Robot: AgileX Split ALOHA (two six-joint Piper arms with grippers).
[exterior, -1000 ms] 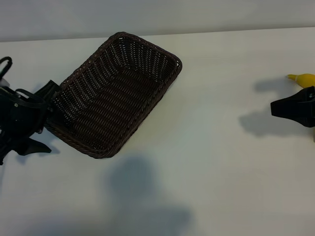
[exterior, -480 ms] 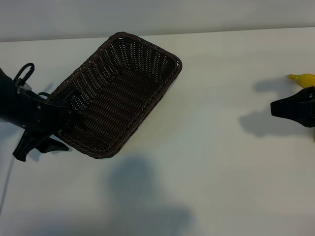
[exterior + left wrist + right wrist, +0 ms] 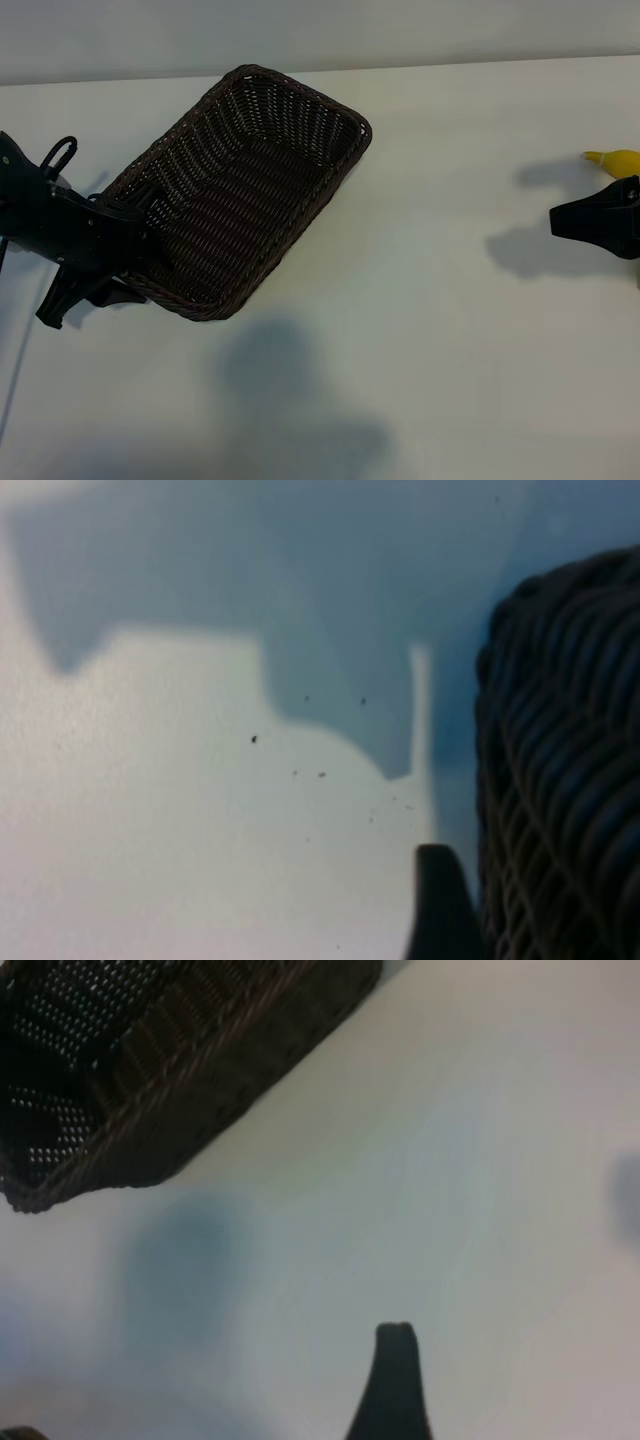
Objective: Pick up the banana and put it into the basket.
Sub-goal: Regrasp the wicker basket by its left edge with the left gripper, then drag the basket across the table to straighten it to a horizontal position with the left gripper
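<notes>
The dark brown wicker basket [image 3: 240, 190] lies slantwise on the white table, left of the middle, and holds nothing. My left gripper [image 3: 120, 262] is at its near-left corner, open. One finger [image 3: 440, 900] stands just outside the basket wall [image 3: 560, 780] with a thin gap; the other finger is hidden. The yellow banana [image 3: 618, 160] lies at the far right edge, partly covered by my right gripper [image 3: 556, 222]. That gripper hovers open just in front of the banana and holds nothing; one finger [image 3: 395, 1380] shows over bare table.
The white table [image 3: 430, 330] stretches between the basket and the banana. Soft shadows of the arms fall on it. The basket's near corner [image 3: 150, 1060] shows in the right wrist view.
My left gripper has swung right, up against the basket's near-left corner, and turned. The basket has shifted very slightly. The right gripper and banana have not moved.
</notes>
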